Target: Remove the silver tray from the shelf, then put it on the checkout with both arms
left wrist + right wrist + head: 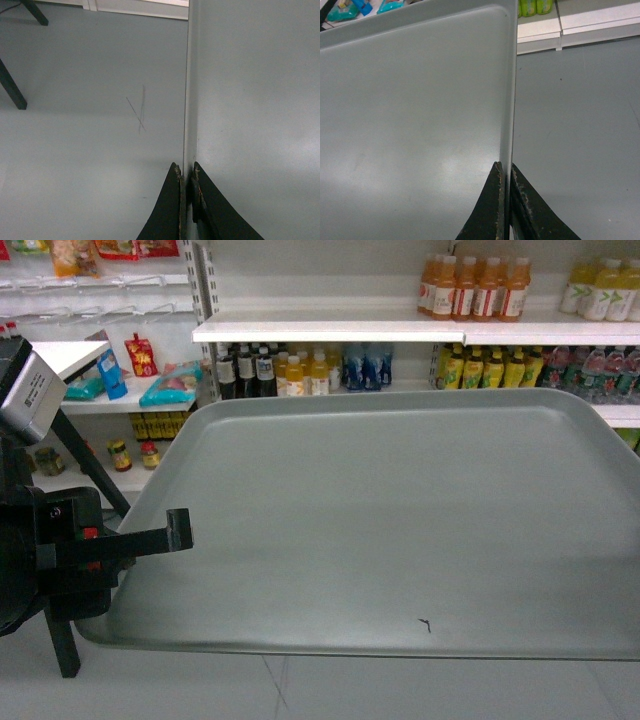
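Store aisle, stocked shelves behind, grey floor below. Tray: airborne, level, off the shelf. Left gripper clamped on its left rim; right gripper clamped on its right rim. Step: carrying. Next: matched two-arm travel to the checkout, not in view.

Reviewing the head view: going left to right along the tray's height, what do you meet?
Black left arm → left tool at the tray's left rim → silver tray → its small dark scratch mark toward the near edge. The tray runs off the right edge of the picture; the right tool is out of this view.
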You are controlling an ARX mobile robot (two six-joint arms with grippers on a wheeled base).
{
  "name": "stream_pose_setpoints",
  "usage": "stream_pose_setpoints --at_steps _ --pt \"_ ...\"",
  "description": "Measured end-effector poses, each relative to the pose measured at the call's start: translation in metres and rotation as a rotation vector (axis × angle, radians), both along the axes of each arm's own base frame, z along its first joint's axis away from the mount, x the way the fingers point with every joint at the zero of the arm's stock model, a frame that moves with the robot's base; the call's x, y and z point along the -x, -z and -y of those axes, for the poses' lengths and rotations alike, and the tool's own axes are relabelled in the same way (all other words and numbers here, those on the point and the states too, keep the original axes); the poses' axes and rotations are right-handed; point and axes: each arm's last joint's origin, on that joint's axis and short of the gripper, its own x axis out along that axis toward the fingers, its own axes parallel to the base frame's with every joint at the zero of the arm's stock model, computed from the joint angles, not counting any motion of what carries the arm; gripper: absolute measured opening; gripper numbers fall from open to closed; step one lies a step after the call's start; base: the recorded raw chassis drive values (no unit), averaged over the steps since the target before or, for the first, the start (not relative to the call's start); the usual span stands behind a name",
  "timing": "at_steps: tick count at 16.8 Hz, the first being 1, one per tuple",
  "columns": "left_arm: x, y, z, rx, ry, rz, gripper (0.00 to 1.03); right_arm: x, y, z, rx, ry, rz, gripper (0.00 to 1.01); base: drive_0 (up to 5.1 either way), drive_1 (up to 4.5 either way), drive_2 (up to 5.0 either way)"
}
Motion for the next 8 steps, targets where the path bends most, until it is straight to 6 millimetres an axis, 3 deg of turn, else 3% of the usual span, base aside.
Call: stream_pose_setpoints --at_steps 8 --pt "0.0001 -0.0004 0.0002 0.002 0.0 0.006 0.03 0.0006 0.0007 0.0002 -0.002 0.002 -0.004 0.03 0.0 0.0 0.0"
